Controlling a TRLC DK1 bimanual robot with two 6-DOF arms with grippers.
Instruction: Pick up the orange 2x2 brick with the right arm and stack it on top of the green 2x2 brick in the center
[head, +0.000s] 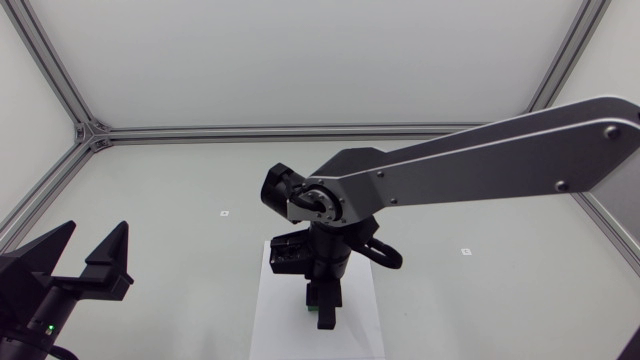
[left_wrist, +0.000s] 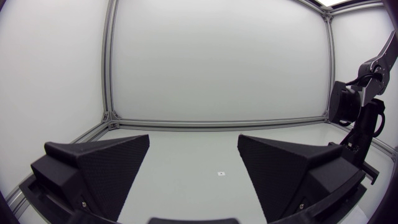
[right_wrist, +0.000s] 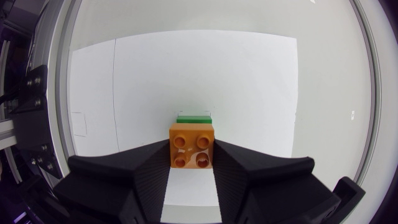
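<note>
Holds the orange 2x2 studded plastic brick (right_wrist: 192, 147) clenched from 2 sides between the fingers of the right matte black gripper (right_wrist: 191, 157), studs facing the wrist camera. Shows, clearly only in the right wrist view, the green 2x2 plastic brick (right_wrist: 194, 118) just ahead of the orange one, on the white paper sheet (right_wrist: 186, 74); cannot tell whether touching. Hides the orange brick in the head view beneath the right arm (head: 480, 160), stretched over the sheet at the centre of the pale grey surface (head: 170, 190). Rests the left matte black gripper (head: 92, 242) well apart, near the surface's left edge, fingers released and spread wide, as in the left wrist view.
</note>
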